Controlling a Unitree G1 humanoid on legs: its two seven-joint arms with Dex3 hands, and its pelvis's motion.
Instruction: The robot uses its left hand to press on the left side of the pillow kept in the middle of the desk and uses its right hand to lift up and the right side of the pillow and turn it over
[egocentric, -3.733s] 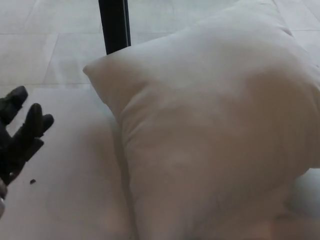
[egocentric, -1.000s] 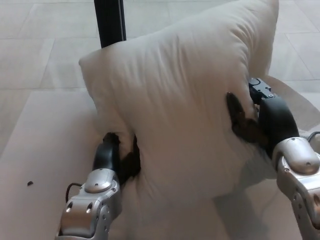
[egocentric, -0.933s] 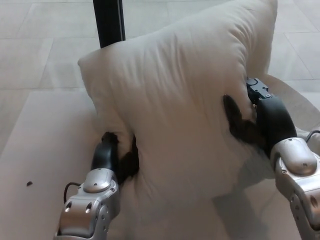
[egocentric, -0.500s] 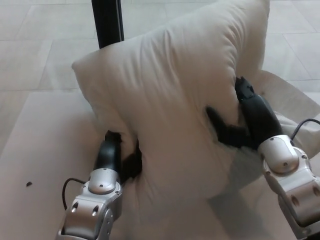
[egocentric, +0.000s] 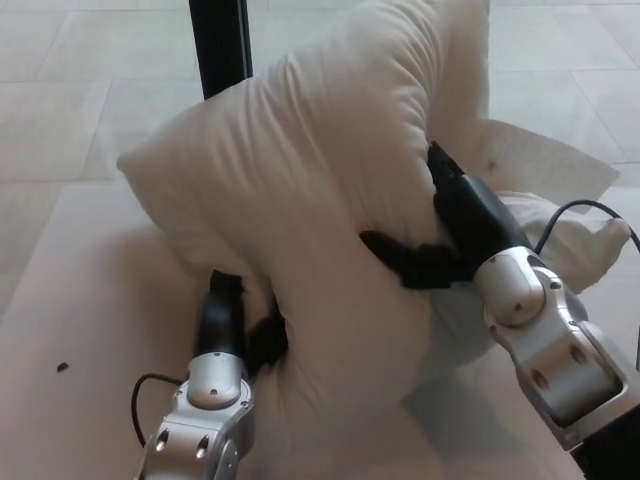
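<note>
White pillow (egocentric: 300, 190) stands tilted on a desk (egocentric: 90, 300), left hand (egocentric: 240, 325) pressing in fingers hidden, right hand (egocentric: 440, 240) gripping its raised side.

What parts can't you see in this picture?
- Head view: the left hand's fingertips are sunk into the puffy white pillow.
- Part of the right hand lies behind the pillow's lifted edge.
- The black post is cut by the top edge.
- The dark speck on the white desk is too small to identify.
</note>
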